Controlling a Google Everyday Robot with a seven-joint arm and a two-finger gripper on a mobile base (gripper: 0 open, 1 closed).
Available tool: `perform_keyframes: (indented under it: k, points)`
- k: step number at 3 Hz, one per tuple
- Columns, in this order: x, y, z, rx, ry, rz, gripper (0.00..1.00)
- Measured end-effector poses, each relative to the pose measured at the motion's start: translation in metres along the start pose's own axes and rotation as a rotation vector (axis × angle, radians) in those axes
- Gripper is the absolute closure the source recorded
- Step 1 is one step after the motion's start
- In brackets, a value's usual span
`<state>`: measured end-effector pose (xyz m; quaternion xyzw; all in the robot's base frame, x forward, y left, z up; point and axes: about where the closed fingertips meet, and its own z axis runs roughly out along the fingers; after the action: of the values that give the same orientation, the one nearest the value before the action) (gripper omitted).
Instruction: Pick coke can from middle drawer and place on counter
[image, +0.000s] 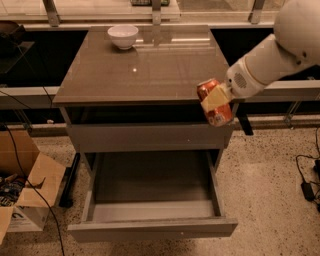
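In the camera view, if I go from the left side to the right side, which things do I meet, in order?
Cardboard box → white bowl → coke can, gripped by the hand at the counter's front right corner → white arm → floor cables.

Dim, warm light. Glints streak the glossy counter (150, 75) near the bowl (123, 36). The hand (216, 102), gripping the can (220, 116) at the counter's front right edge, is lit; the open drawer (150, 177) has its floor in shadow.

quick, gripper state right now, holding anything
gripper: shut on the coke can, held tilted by the front right corner of the counter
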<state>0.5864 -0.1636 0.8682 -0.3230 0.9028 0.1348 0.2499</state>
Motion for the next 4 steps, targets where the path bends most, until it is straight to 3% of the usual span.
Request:
perform_keyframes:
  k: [1,2,3,4]
  points:
    - [-0.046,-0.033,0.011,0.027,0.003,-0.039,1.00]
    - [-0.087,-0.059,0.035,0.028,-0.015,-0.052,0.90]
    - [-0.123,-0.089,0.087,0.008,-0.028,-0.038,0.59]
    - [-0.132,-0.095,0.104,-0.002,-0.027,-0.035,0.35]
